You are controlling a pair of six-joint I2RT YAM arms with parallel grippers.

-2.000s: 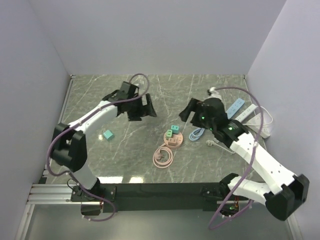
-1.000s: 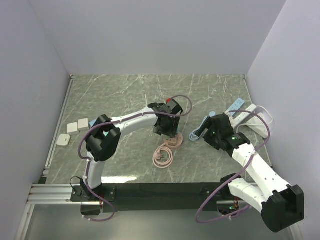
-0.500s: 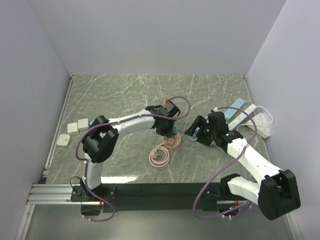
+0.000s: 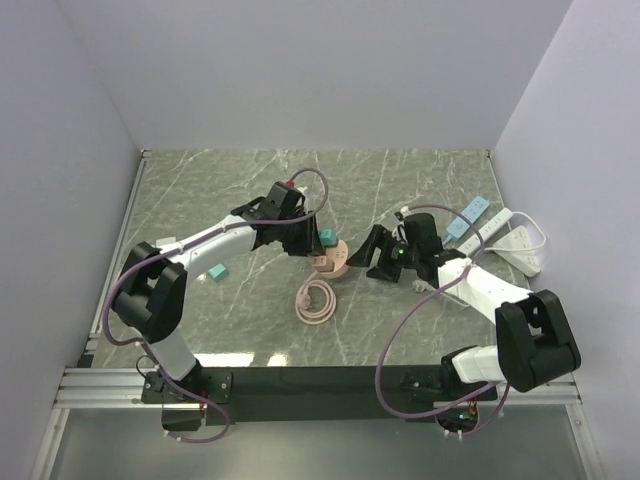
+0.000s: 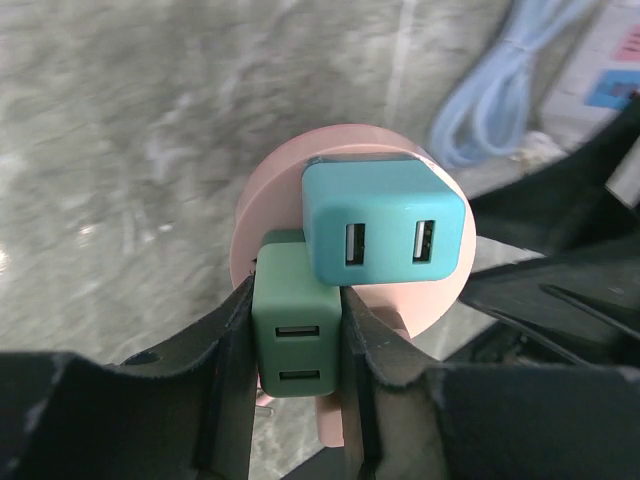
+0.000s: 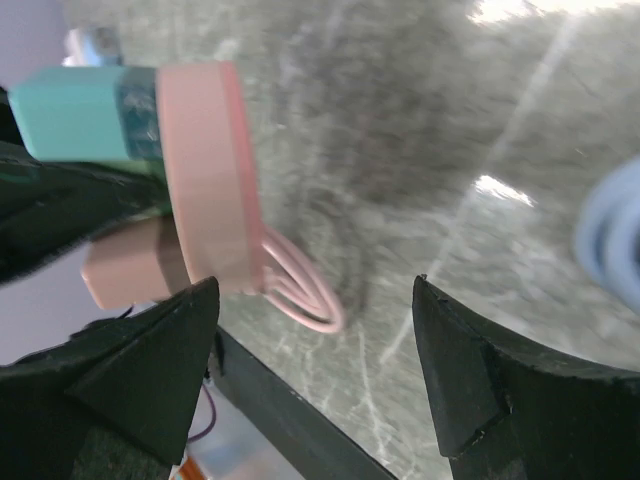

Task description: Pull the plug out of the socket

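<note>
left gripper [image 5: 297,300]: i read it pinched tight on the green plug [image 5: 295,345].
green plug: seated in the pink socket [image 5: 278,190], touching the teal plug [image 5: 385,225].
right gripper [image 6: 312,290]: spread wide, empty, just beside the pink socket.

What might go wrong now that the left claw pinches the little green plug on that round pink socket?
The right gripper is open and grips nothing, so when the left gripper pulls the small green plug, the round pink socket may simply come along. The turquoise plug sits touching the green one, so it could get dragged too. The pink coiled cable lies close by the socket and might snag.
</note>
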